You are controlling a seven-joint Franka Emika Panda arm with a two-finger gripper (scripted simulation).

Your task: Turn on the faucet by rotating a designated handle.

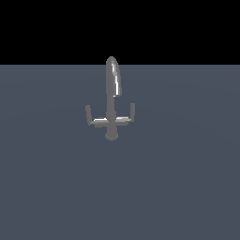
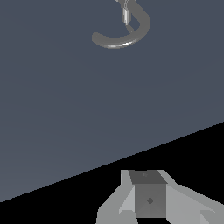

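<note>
Faucet (image 1: 111, 105) upright on the grey floor (image 1: 187, 187), side arms out both ways | gripper (image 2: 151, 199) well apart from it | open or closed: can't tell

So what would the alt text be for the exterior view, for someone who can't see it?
A small grey metal faucet stands alone on a flat blue-grey surface, its tall spout rising between two thin side arms with upturned tips. Black background lies behind; no robot arm or pincer appears in this view.
</note>
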